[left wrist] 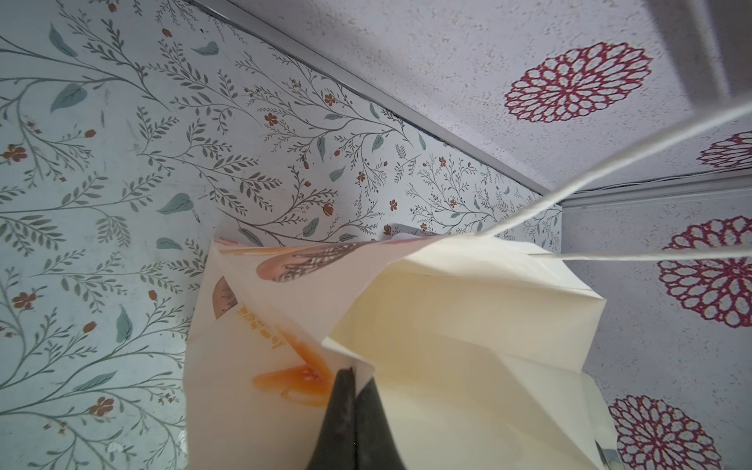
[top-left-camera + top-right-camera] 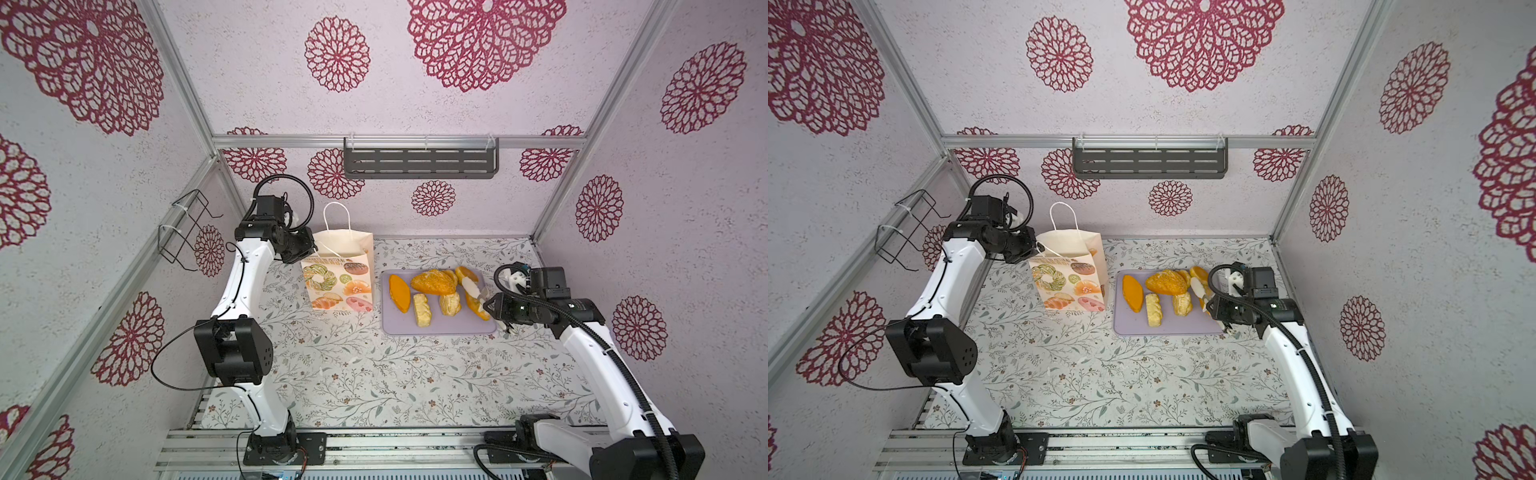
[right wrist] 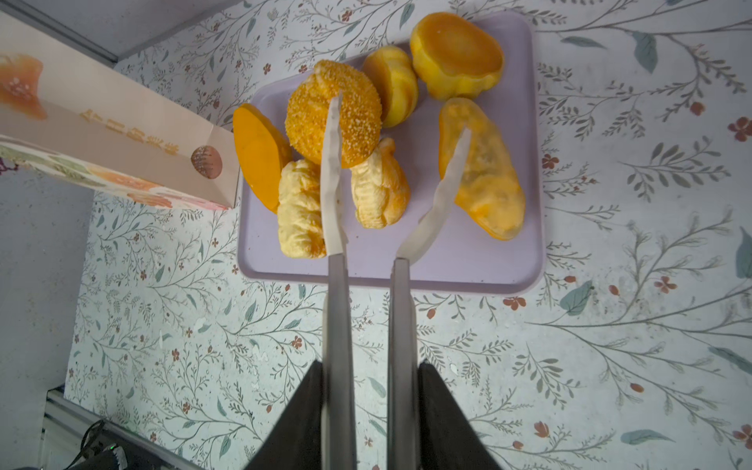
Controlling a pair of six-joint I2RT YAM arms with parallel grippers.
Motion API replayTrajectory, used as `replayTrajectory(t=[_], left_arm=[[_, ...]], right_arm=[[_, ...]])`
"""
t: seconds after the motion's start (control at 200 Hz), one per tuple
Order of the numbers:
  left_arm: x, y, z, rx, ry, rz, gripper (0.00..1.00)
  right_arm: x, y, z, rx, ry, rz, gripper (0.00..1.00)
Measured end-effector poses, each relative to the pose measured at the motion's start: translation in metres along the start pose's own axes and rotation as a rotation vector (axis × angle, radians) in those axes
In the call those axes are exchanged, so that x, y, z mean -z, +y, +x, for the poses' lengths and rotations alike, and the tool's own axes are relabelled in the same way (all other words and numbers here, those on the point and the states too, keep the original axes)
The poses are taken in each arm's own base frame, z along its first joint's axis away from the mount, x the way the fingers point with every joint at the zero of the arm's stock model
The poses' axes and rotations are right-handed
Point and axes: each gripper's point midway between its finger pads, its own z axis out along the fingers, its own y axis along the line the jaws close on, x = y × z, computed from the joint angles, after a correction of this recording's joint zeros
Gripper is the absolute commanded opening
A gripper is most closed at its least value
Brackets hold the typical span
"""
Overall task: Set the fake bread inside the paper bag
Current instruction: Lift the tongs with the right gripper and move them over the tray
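Pinching the left end of the rim of the cream paper carrier bag [image 2: 332,286] printed with doughnuts and a croissant, the left gripper [image 1: 352,372] has its black fingers [image 1: 366,407] pressed fully together on the paper. The bag stands upright with its mouth open at the far left of the floral-printed table [image 2: 374,374], just beside the left edge of the flat lilac tray [image 2: 440,328]. All of the fake bread [image 3: 378,187], seven golden-orange to pale yellow toy loaves and buns, lies on that tray, outside the bag. The right gripper [image 3: 370,366] is clamped on a pair of metal tongs with white tips [image 3: 337,285], squeezing their arms only partly, so the tips stand apart. In the right wrist view one tip crosses the sugar-crusted round bun [image 3: 313,118] and the other crosses the long golden oval loaf [image 3: 488,187] at the tray's right side. Whether either tip touches the bread cannot be told.
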Motion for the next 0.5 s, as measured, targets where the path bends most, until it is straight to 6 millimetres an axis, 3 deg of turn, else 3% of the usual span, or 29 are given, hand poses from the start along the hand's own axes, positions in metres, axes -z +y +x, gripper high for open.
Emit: replayTrajectory(t=[0.5], left_arm=[[0.012, -0.005, 0.004, 0.042, 0.018, 0.045, 0.14]], right_arm=[[0.010, 0.008, 0.011, 0.027, 0.000, -0.005, 0.38]])
